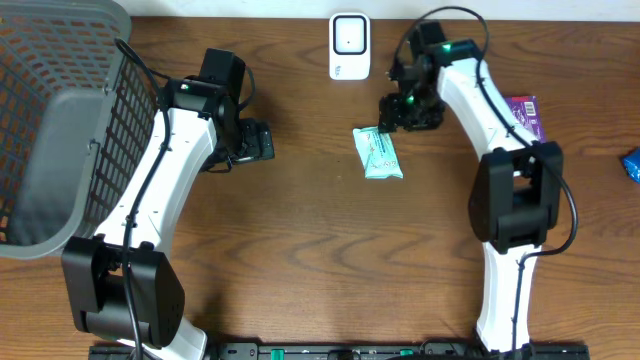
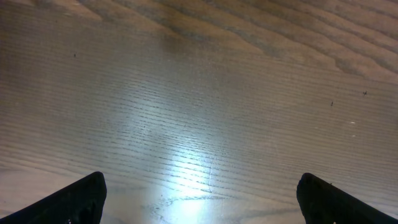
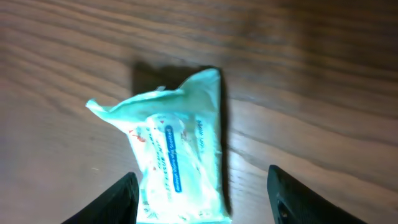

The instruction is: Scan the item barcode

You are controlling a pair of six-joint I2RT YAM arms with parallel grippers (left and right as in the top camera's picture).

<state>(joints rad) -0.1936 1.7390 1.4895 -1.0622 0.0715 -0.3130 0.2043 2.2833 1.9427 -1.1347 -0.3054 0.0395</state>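
Overhead, light is even and the picture sharp; soft shadows lie on the brown wood-grain desk [image 1: 300, 250]. The left wrist view has white glare low at centre. The right wrist view is dim and blurred; the pale green crinkled plastic packet [image 3: 177, 158] throws a dark shadow rightward.

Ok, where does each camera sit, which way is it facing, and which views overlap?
Overhead: above the table, looking straight down; shows left arm, right arm, teal packet, white scanner, grey basket.
Left wrist: on the left arm, facing bare table wood; left pincer open, fingertips at the bottom corners.
Right wrist: on the right arm, looking down at the packet; right pincer fingertips either side.
Shared: overhead and right wrist both show the packet.
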